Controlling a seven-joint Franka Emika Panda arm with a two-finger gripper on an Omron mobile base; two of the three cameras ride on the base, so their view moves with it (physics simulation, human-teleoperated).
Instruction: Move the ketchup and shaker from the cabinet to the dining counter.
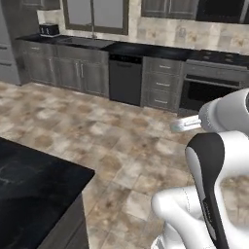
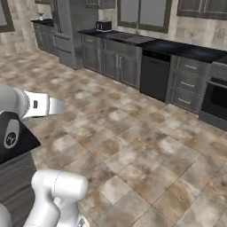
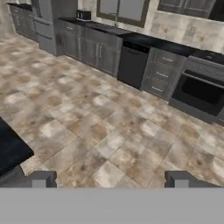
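Hand (image 3: 109, 180): fingers (image 3: 41, 179) set wide apart, nothing between them, raised above open tiled floor (image 3: 109, 113) and aimed toward the far kitchen run.

Dining worktop (image 1: 34, 194): black with pale veining, low left in left base view; near corner juts toward the floor, edge drops to a grey base. Same corner low left in hand view, just beside the left finger. Nothing on the visible part.

Floor: broad tan and brown tiles, open from the worktop corner to the far cabinets.

Far run: grey base cabinets (image 1: 80, 73) under a dark worktop (image 1: 146, 48); black dishwasher (image 1: 125, 80); drawer stack (image 1: 163, 82); oven (image 1: 209, 90) at right. All doors and drawers closed, contents hidden.

Wall cabinets (image 1: 168, 7): grey, closed, along the top edge; insides hidden.

Ketchup, shaker: location cannot be told.

Toaster (image 1: 48, 30): dark, on the far worktop left of the window (image 1: 95, 14).

Right base view extra: tall grey fridge (image 2: 66, 31) and a further cabinet run beyond it at far left.
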